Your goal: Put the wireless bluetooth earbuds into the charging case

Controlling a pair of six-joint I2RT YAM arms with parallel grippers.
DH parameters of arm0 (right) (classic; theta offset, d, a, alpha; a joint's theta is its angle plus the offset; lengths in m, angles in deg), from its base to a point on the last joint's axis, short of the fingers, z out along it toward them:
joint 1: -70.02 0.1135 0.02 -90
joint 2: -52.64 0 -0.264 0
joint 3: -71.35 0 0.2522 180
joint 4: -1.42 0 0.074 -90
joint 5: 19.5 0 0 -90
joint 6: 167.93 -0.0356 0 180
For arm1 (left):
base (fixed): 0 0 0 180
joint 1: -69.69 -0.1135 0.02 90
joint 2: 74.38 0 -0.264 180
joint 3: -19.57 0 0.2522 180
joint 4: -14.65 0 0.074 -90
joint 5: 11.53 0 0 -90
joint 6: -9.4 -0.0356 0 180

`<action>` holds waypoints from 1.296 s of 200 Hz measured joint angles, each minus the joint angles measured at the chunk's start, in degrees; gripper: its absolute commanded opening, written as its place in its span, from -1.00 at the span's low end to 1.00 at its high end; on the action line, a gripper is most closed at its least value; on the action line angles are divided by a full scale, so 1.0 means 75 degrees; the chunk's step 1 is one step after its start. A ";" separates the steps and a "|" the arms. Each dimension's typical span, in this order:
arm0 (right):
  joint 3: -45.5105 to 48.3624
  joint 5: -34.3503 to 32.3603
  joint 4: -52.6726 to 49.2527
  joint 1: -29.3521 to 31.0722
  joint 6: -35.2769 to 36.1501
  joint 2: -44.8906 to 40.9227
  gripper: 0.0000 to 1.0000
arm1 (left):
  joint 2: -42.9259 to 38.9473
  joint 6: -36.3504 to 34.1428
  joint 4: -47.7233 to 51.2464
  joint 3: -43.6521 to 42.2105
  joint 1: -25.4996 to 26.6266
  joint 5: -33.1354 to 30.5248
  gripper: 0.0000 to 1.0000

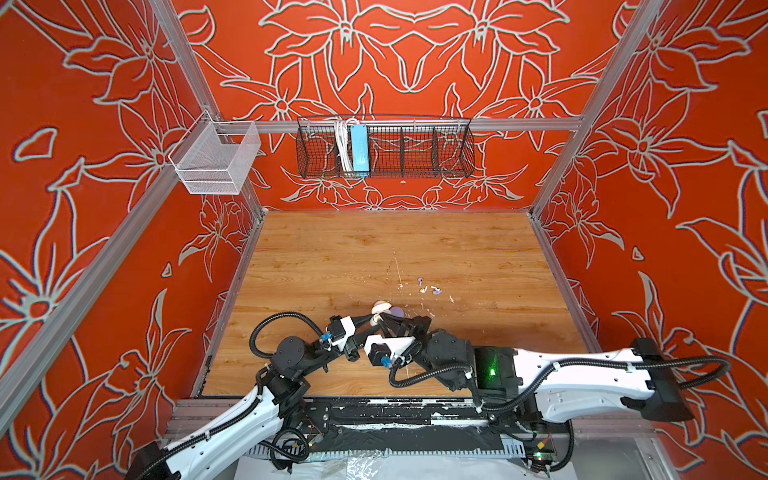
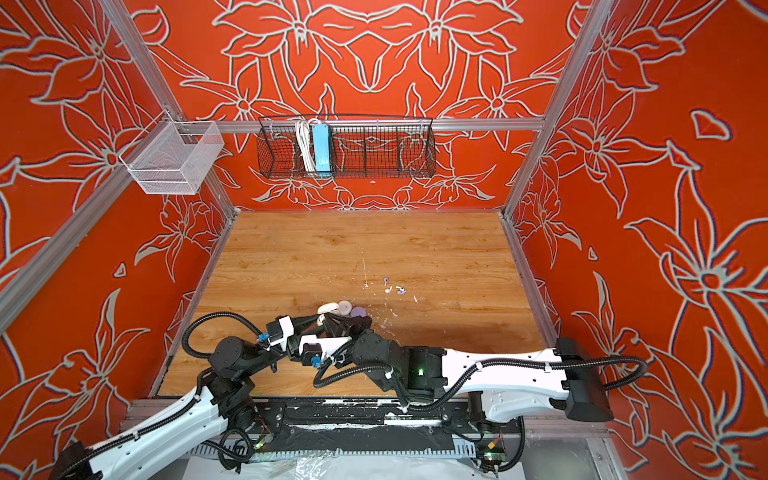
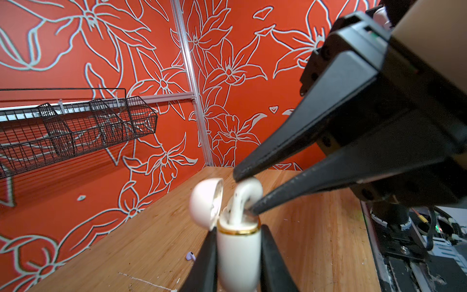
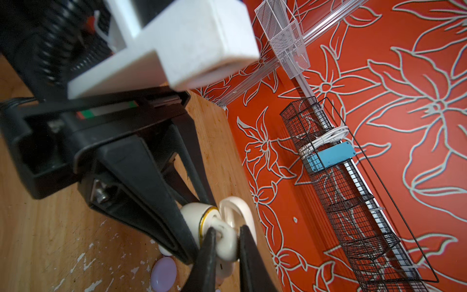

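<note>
My left gripper (image 3: 238,228) is shut on a white charging case (image 3: 238,252) with a gold rim, held off the wooden table with its lid (image 3: 206,199) hinged open. My right gripper (image 4: 227,231) is shut on a white earbud (image 4: 227,244) whose stem reaches down into the case's mouth, while its rounded head (image 3: 249,188) stays above the rim. In both top views the two grippers meet at the table's near middle (image 1: 377,319) (image 2: 322,319). Several loose earbuds, lavender (image 1: 436,292) and white (image 1: 424,289), lie further back to the right. One lavender bud (image 3: 191,257) shows in the left wrist view.
A lavender case (image 4: 163,273) (image 2: 357,311) and pale cases (image 2: 328,308) lie on the table right beside the grippers. White paint flecks (image 1: 451,298) dot the wood. A black wire basket (image 1: 384,149) and a white mesh basket (image 1: 216,160) hang on the walls.
</note>
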 measured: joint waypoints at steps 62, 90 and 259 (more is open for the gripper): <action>0.0003 0.0105 0.0020 -0.0017 -0.0166 -0.0012 -0.47 | -0.0015 -0.0023 0.0017 -0.0009 0.0000 0.0082 -1.00; 0.0017 0.0134 0.0050 -0.0017 -0.0198 -0.0052 -0.33 | -0.0015 -0.0050 0.0044 -0.0009 0.0000 0.0114 -1.00; -0.0076 0.0198 -0.0804 -0.0647 -0.2323 -0.1853 0.01 | 0.0017 -0.0146 0.0020 -0.0006 0.0000 0.0192 -1.00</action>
